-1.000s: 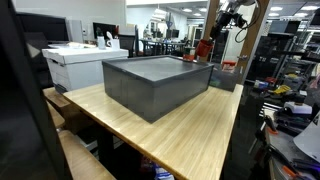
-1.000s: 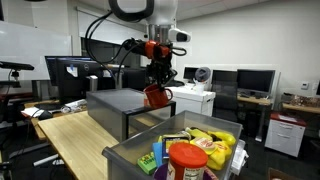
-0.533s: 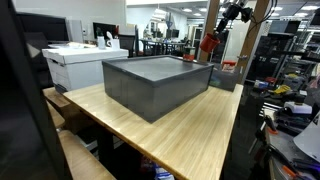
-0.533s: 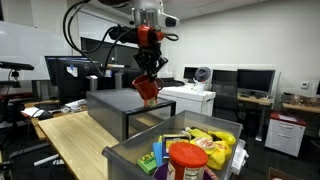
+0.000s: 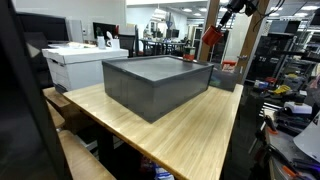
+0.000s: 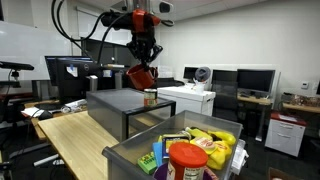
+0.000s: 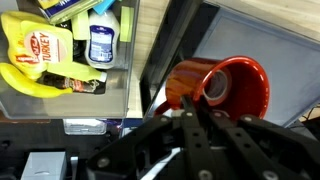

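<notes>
My gripper [image 6: 143, 64] is shut on the rim of a red-orange cup [image 6: 140, 77], which hangs tilted in the air above the far end of a dark grey bin [image 6: 122, 104]. In an exterior view the red-orange cup [image 5: 211, 36] sits high above the dark grey bin's [image 5: 150, 85] back corner. In the wrist view the gripper [image 7: 196, 102] pinches the red-orange cup's [image 7: 240, 85] wall, its open mouth facing the camera. Below lie the dark grey bin's top [image 7: 262, 38] and a clear bin [image 7: 130, 62] of groceries.
The clear bin [image 6: 122, 162] holds a red-lidded jar [image 6: 187, 160], yellow packets [image 6: 215, 140] and a green box. Both bins stand on a wooden table [image 5: 195, 130]. A white storage box [image 5: 80, 62] stands beside the table, a wooden post [image 5: 256, 45] behind it, and monitors [image 6: 65, 75] further off.
The arm has risen with the cup, carrying it from just over the grey bin's rim to well above it. The grip has stayed shut.
</notes>
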Motion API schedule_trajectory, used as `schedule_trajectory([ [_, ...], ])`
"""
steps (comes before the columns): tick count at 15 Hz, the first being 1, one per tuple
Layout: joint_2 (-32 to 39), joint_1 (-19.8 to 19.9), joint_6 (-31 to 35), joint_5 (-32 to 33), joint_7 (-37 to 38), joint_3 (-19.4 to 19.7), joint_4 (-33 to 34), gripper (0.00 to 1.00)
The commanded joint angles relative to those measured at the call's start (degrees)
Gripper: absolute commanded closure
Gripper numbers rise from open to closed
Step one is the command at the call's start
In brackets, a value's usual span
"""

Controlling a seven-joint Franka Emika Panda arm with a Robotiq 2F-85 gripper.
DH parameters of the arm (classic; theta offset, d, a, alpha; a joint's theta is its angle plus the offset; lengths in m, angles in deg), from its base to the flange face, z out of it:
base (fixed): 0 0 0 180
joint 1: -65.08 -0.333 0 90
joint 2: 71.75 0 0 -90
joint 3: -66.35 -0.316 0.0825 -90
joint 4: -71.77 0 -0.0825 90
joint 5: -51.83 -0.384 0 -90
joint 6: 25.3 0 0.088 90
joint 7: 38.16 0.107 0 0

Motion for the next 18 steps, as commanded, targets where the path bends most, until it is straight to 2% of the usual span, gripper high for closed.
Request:
schedule_trajectory([
  [1,-1.24,-1.64,-2.81,0.14,-0.12,0.96,1.78,0.98],
  [9,1.88,-2.87,-11.66,-0.46,0.87,1.37,9.80,0.98],
  [14,7.38,-2.33,-21.29,-1.60,1.45,1.76,18.41,0.98],
  [18,11.06,-1.55,-24.52,-1.69,3.34,1.25,23.58,0.98],
])
